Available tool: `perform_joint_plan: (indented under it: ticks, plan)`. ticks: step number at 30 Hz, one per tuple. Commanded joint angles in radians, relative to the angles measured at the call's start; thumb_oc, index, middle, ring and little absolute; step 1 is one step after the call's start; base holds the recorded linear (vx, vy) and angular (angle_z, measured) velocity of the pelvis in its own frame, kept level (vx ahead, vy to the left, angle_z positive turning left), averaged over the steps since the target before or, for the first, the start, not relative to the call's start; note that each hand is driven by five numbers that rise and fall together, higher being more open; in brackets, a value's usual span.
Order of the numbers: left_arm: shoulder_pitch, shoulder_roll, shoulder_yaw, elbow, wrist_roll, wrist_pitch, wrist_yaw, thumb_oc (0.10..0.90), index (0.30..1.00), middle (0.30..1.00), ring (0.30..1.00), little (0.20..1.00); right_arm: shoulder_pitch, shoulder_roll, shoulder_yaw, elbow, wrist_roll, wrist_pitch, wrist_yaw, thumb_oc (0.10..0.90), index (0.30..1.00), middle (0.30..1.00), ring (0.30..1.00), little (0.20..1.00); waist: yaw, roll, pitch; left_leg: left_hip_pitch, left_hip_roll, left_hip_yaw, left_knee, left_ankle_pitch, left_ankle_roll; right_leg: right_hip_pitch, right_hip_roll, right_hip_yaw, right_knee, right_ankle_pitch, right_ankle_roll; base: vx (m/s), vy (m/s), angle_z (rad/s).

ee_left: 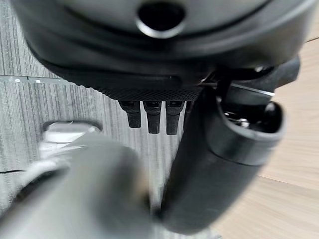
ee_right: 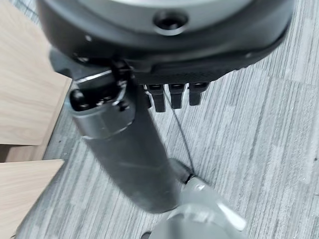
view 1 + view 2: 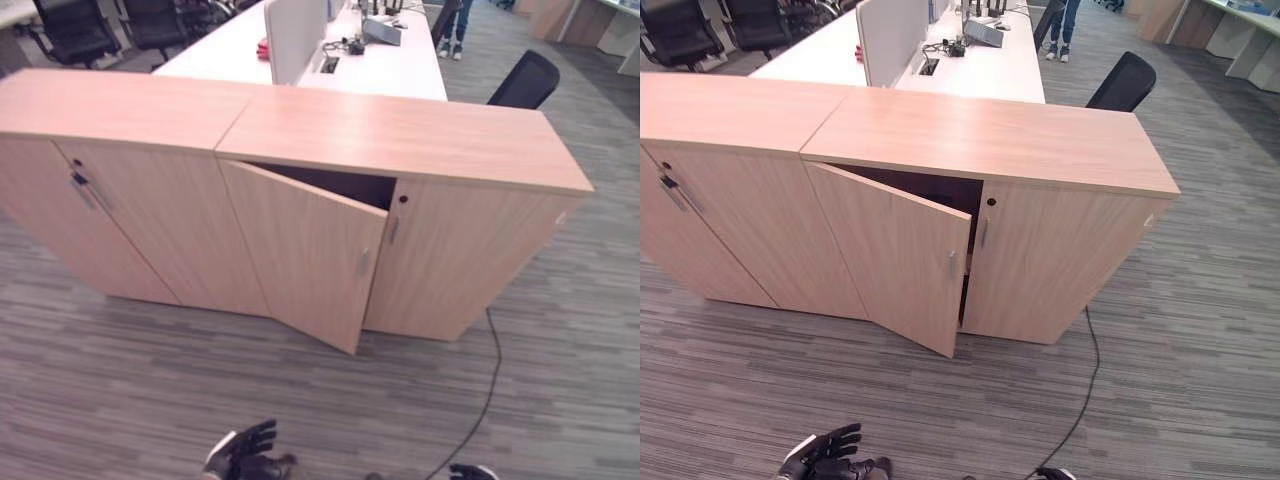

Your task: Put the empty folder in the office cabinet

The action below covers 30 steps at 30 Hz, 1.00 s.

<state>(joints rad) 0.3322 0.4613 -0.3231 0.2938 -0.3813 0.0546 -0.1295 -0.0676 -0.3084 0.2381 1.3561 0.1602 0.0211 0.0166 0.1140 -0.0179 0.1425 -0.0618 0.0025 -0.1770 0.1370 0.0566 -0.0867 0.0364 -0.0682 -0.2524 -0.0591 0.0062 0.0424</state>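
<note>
At 12 o'clock we face the office cabinet; its left door stands ajar, interior dark, contents indiscernible. Beyond: white desk, black chair. Left hand at 6 o'clock, fingers released, empty. Right hand low, fingers straight, empty. We cannot locate the folder.

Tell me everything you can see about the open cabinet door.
The open cabinet door is a flat light wood-look panel with a small silver handle near its free edge. Hinged at its left side, it stands partly swung outward over the grey carpet, showing a dark interior behind it. Nothing touches it.
</note>
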Motion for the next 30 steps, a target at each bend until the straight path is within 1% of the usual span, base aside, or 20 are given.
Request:
perform_joint_plan:
  ticks: [1, 4, 5, 6, 7, 8, 9, 10, 11, 12, 15, 16, 17, 18, 19, 21, 22, 25, 27, 30]
  plan:
    - [-0.109, 0.009, -0.001, -0.128, 0.066, -0.139, -0.028, 0.8, 0.9, 0.9, 0.9, 0.9, -0.045, 0.06, 0.054, 0.009, -0.007, 0.017, -0.011, 0.8, 0.9, 0.9, 0.9, 0.9, -0.012, -0.005, -0.035, -0.024, -0.07, 0.059, 0.155, -0.256, 0.078, 0.04, 0.04, -0.068, -0.028, -0.022, 0.018, 0.05, 0.128, -0.29]
    - [-0.158, -0.007, -0.067, 0.024, 0.178, -0.15, 0.001, 0.8, 0.9, 0.9, 0.9, 0.9, -0.029, 0.071, 0.052, 0.024, -0.015, 0.013, -0.02, 0.8, 0.9, 0.9, 0.9, 0.9, -0.025, 0.0, -0.053, 0.03, -0.061, 0.083, 0.056, -0.225, 0.074, 0.044, 0.031, -0.07, -0.028, -0.018, 0.026, 0.01, 0.13, -0.34]
    - [-0.181, -0.07, -0.069, 0.185, 0.215, -0.147, 0.045, 0.8, 0.9, 0.9, 0.9, 0.9, -0.03, 0.073, 0.068, 0.046, -0.061, 0.02, -0.033, 0.8, 0.9, 0.9, 0.9, 0.9, -0.025, 0.005, -0.063, 0.055, -0.056, 0.076, -0.019, -0.197, 0.071, 0.036, 0.021, -0.079, -0.027, -0.012, 0.029, -0.02, 0.12, -0.42]
    - [-0.19, -0.094, -0.069, 0.24, 0.228, -0.149, 0.053, 0.8, 0.9, 0.9, 0.9, 0.9, -0.028, 0.075, 0.075, 0.062, -0.087, 0.024, -0.037, 0.8, 0.9, 0.9, 0.9, 0.9, -0.024, 0.007, -0.072, 0.067, -0.051, 0.07, -0.059, -0.181, 0.07, 0.035, 0.02, -0.085, -0.027, -0.013, 0.031, -0.02, 0.086, -0.44]
    - [-0.19, -0.094, -0.069, 0.241, 0.228, -0.149, 0.053, 0.8, 0.9, 0.9, 0.9, 0.9, -0.028, 0.075, 0.075, 0.062, -0.087, 0.024, -0.037, 0.8, 0.9, 0.9, 0.9, 0.9, -0.024, 0.007, -0.071, 0.068, -0.051, 0.07, -0.061, -0.18, 0.07, 0.035, 0.02, -0.085, -0.027, -0.013, 0.031, -0.02, 0.075, -0.06]
    - [-0.208, -0.123, -0.069, 0.399, 0.296, -0.137, 0.072, 0.8, 0.9, 0.9, 0.9, 0.9, -0.029, 0.075, 0.092, 0.092, -0.143, 0.035, -0.031, 0.8, 0.9, 0.9, 0.9, 0.9, -0.02, 0.01, -0.079, 0.081, -0.035, 0.061, -0.117, -0.143, 0.06, 0.031, 0.015, -0.098, -0.028, -0.013, 0.035, -0.05, 0.091, -0.01]
    - [-0.217, -0.141, -0.071, 0.497, 0.336, -0.125, 0.078, 0.8, 0.9, 0.9, 0.9, 0.9, -0.032, 0.071, 0.098, 0.097, -0.159, 0.035, -0.03, 0.8, 0.9, 0.9, 0.9, 0.9, -0.019, 0.01, -0.086, 0.084, -0.031, 0.052, -0.143, -0.126, 0.057, 0.028, 0.012, -0.105, -0.028, -0.013, 0.037, -0.05, 0.121, 0.08]
    - [-0.221, -0.153, -0.067, 0.559, 0.355, -0.121, 0.083, 0.8, 0.9, 0.9, 0.9, 0.9, -0.033, 0.069, 0.094, 0.099, -0.158, 0.034, -0.03, 0.8, 0.9, 0.9, 0.9, 0.9, -0.016, 0.012, -0.091, 0.089, -0.027, 0.046, -0.167, -0.113, 0.056, 0.028, 0.009, -0.11, -0.028, -0.013, 0.038, -0.03, 0.064, 0.2]
    - [-0.224, -0.156, -0.067, 0.564, 0.356, -0.124, 0.084, 0.8, 0.9, 0.9, 0.9, 0.9, -0.034, 0.068, 0.094, 0.099, -0.158, 0.034, -0.03, 0.8, 0.9, 0.9, 0.9, 0.9, -0.017, 0.013, -0.091, 0.091, -0.026, 0.044, -0.173, -0.109, 0.056, 0.028, 0.009, -0.112, -0.028, -0.013, 0.038, -0.01, 0.095, 0.32]
    - [-0.213, -0.171, -0.052, 0.684, 0.421, -0.121, 0.109, 0.8, 0.9, 0.9, 0.9, 0.9, -0.034, 0.062, 0.07, 0.092, -0.133, 0.027, -0.031, 0.8, 0.9, 0.9, 0.9, 0.9, -0.01, 0.019, -0.096, 0.111, -0.017, 0.034, -0.211, -0.095, 0.052, 0.034, 0.007, -0.123, -0.028, -0.019, 0.04, -0.01, 0.086, 0.44]
    - [-0.202, -0.188, -0.025, 0.744, 0.401, -0.119, 0.113, 0.8, 0.9, 0.9, 0.9, 0.9, -0.033, 0.06, 0.055, 0.084, -0.11, 0.02, -0.035, 0.8, 0.9, 0.9, 0.9, 0.9, -0.01, 0.019, -0.104, 0.105, -0.02, 0.026, -0.219, -0.088, 0.055, 0.031, -0.001, -0.132, -0.028, -0.016, 0.045, -0.01, 0.088, 0.41]
    - [-0.153, -0.218, 0.07, 0.818, 0.301, -0.105, 0.104, 0.8, 0.9, 0.9, 0.9, 0.9, -0.032, 0.055, 0.046, 0.089, -0.101, 0.02, -0.031, 0.8, 0.9, 0.9, 0.9, 0.9, 0.006, 0.022, -0.106, 0.107, -0.028, 0.02, -0.219, -0.085, 0.061, 0.035, -0.007, -0.133, -0.028, -0.015, 0.047, -0.02, 0.121, 0.12]
    - [-0.153, -0.218, 0.07, 0.818, 0.301, -0.105, 0.104, 0.8, 0.9, 0.9, 0.9, 0.9, -0.032, 0.055, 0.046, 0.089, -0.101, 0.02, -0.031, 0.8, 0.9, 0.9, 0.9, 0.9, 0.005, 0.022, -0.107, 0.106, -0.029, 0.019, -0.218, -0.085, 0.061, 0.034, -0.007, -0.133, -0.028, -0.015, 0.048, -0.02, 0.123, 0.01]
    - [-0.122, -0.243, 0.135, 0.864, 0.242, -0.093, 0.107, 0.8, 0.9, 0.9, 0.9, 0.9, -0.032, 0.056, 0.048, 0.103, -0.114, 0.029, -0.025, 0.8, 0.9, 0.9, 0.9, 0.9, 0.022, 0.02, -0.109, 0.107, -0.032, 0.016, -0.219, -0.084, 0.063, 0.037, -0.01, -0.131, -0.028, -0.014, 0.049, -0.01, 0.036, -0.1]
    - [-0.122, -0.243, 0.136, 0.864, 0.242, -0.094, 0.107, 0.8, 0.9, 0.9, 0.9, 0.9, -0.033, 0.056, 0.049, 0.103, -0.114, 0.029, -0.025, 0.8, 0.9, 0.9, 0.9, 0.9, 0.021, 0.02, -0.11, 0.105, -0.032, 0.015, -0.218, -0.083, 0.063, 0.036, -0.01, -0.132, -0.028, -0.014, 0.049, -0.01, 0.053, -0.06]
    - [-0.091, -0.283, 0.205, 0.92, 0.171, -0.076, 0.106, 0.8, 0.9, 0.9, 0.9, 0.9, -0.056, 0.056, 0.049, 0.118, -0.124, 0.041, -0.017, 0.8, 0.9, 0.9, 0.9, 0.9, 0.044, 0.017, -0.119, 0.105, -0.035, 0.015, -0.218, -0.081, 0.066, 0.037, -0.016, -0.132, -0.028, -0.012, 0.053, 0.02, 0.066, 0.11]
    - [-0.086, -0.292, 0.212, 0.924, 0.155, -0.077, 0.109, 0.8, 0.9, 0.9, 0.9, 0.9, -0.064, 0.055, 0.044, 0.119, -0.116, 0.042, -0.019, 0.8, 0.9, 0.9, 0.9, 0.9, 0.048, 0.017, -0.123, 0.106, -0.035, 0.015, -0.22, -0.081, 0.067, 0.038, -0.017, -0.131, -0.028, -0.011, 0.055, 0.03, 0.07, 0.01]
    - [-0.088, -0.309, 0.202, 0.872, 0.08, -0.088, 0.113, 0.8, 0.9, 0.9, 0.9, 0.9, -0.082, 0.051, 0.022, 0.116, -0.067, 0.042, -0.026, 0.8, 0.9, 0.9, 0.9, 0.9, 0.058, 0.015, -0.13, 0.109, -0.035, 0.015, -0.222, -0.081, 0.069, 0.038, -0.022, -0.129, -0.028, -0.009, 0.059, 0.01, 0.034, -0.03]
    - [-0.093, -0.308, 0.191, 0.846, 0.072, -0.093, 0.113, 0.8, 0.9, 0.9, 0.9, 0.9, -0.084, 0.049, 0.018, 0.117, -0.057, 0.041, -0.027, 0.8, 0.9, 0.9, 0.9, 0.9, 0.06, 0.014, -0.132, 0.109, -0.036, 0.014, -0.223, -0.081, 0.069, 0.039, -0.023, -0.129, -0.028, -0.009, 0.06, 0.0, 0.03, -0.1]
    - [-0.107, -0.274, 0.113, 0.698, 0.099, -0.111, 0.111, 0.8, 0.9, 0.9, 0.9, 0.9, -0.069, 0.045, 0.051, 0.108, -0.086, 0.033, -0.039, 0.8, 0.9, 0.9, 0.9, 0.9, 0.059, 0.007, -0.143, 0.114, -0.036, 0.006, -0.224, -0.082, 0.069, 0.049, -0.026, -0.133, -0.028, -0.012, 0.062, 0.0, 0.011, -0.05]
